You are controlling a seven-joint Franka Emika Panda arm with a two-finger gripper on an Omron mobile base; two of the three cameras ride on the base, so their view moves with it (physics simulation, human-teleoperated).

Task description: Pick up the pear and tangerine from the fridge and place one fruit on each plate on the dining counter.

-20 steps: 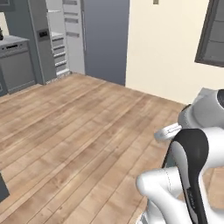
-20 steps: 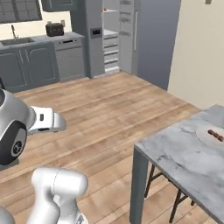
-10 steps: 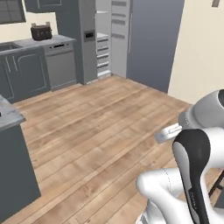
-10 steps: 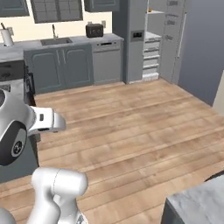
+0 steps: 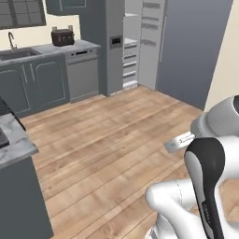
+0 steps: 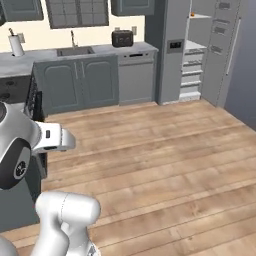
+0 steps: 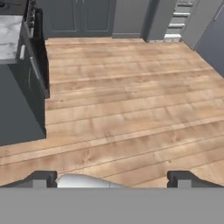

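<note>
The tall grey fridge (image 5: 135, 51) stands open across the wooden floor, its white inner shelves showing beside the long door (image 5: 191, 46). It is also at the back right in the right base view (image 6: 197, 55) and at the top right of the hand view (image 7: 177, 22). A tiny orange spot (image 6: 191, 15) sits on an upper shelf; it is too small to name. My gripper (image 7: 113, 179) is open, its fingertips (image 7: 41, 179) far apart over bare floor, holding nothing. The pear, the plates and the dining counter are out of view.
Grey cabinets with a sink (image 6: 75, 51), a toaster (image 6: 122, 37) and a dishwasher (image 6: 136, 75) line the back wall left of the fridge. A marble-topped unit (image 5: 11, 140) with a dark range (image 7: 35, 52) stands close on the left. Wooden floor (image 6: 165, 150) lies between me and the fridge.
The base has turned, so the whole scene has shifted. The dining counter has left the right base view, and the fridge and kitchen cabinets now lie ahead. The gripper stays open.
</note>
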